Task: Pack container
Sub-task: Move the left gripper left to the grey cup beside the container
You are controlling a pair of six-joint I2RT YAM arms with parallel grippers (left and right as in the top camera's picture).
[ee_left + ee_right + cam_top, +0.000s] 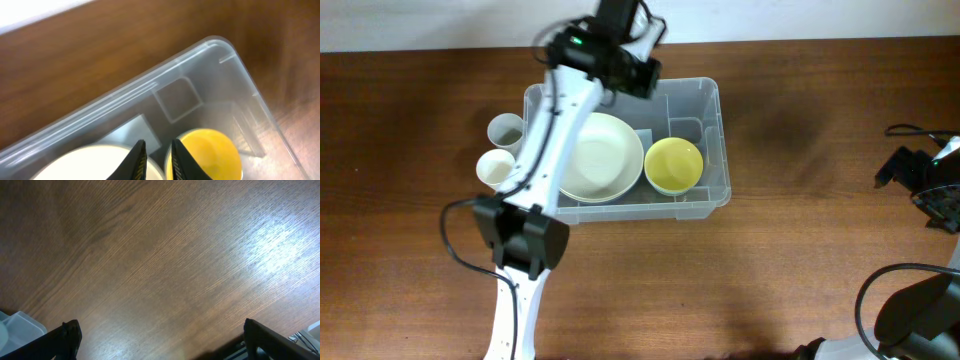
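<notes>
The clear plastic container (723, 140) stands at the middle back of the wooden table. Inside it a large white bowl (600, 158) lies on the left and a yellow bowl (673, 165) on the right. My left gripper (645, 75) hangs over the container's back edge. In the left wrist view its fingertips (158, 143) stand a narrow gap apart with nothing between them, above the seam between the white bowl (85, 165) and the yellow bowl (210, 150). My right gripper (160, 330) is wide open over bare wood, far right of the container (17, 325).
Two small white cups (505, 130) (496, 168) stand on the table just outside the container's left wall. The left arm's base (520, 235) sits in front of the container. The right arm (930, 180) and black cables lie at the table's right edge.
</notes>
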